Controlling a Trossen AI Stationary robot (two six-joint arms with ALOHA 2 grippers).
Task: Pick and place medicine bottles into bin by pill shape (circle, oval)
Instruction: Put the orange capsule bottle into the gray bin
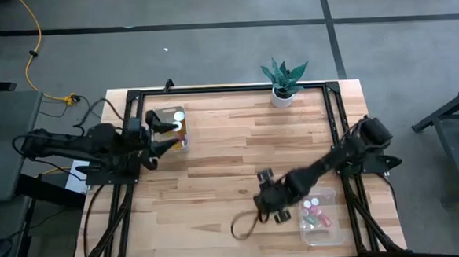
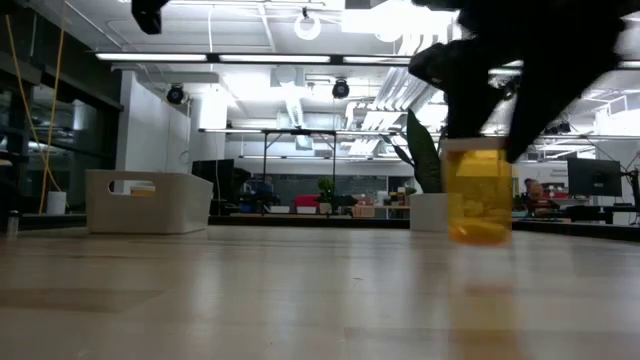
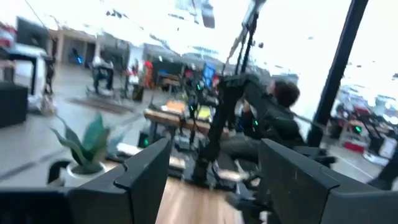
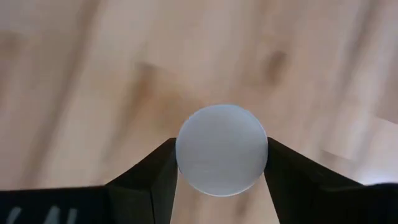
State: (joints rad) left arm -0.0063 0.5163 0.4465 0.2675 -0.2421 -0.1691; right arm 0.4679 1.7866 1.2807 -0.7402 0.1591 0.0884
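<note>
My right gripper (image 4: 222, 152) points down over the near-right part of the table (image 1: 215, 161) and is shut on a medicine bottle (image 2: 478, 195) with a translucent orange body and a round white cap. In the high view the gripper (image 1: 268, 199) hides this bottle. My left gripper (image 3: 214, 158) is open with nothing between its fingers. It is raised at the table's left edge (image 1: 153, 144), beside an opaque bin (image 1: 168, 116), and points about level across the table. My right gripper pinches the bottle's white cap (image 4: 186, 155) between its two fingers, one on each side. The fingers (image 2: 462, 105) come from above, pointing steeply down. The bottle hangs upright below them. Whether its base (image 2: 480, 236) touches the table, I cannot tell.
The opaque bin at the far left holds bottles. A clear bin (image 1: 333, 232) with several bottles sits at the near right, next to my right gripper. A potted plant (image 1: 282, 82) stands at the far edge. A dark cable loop (image 1: 245, 224) lies near my right gripper.
</note>
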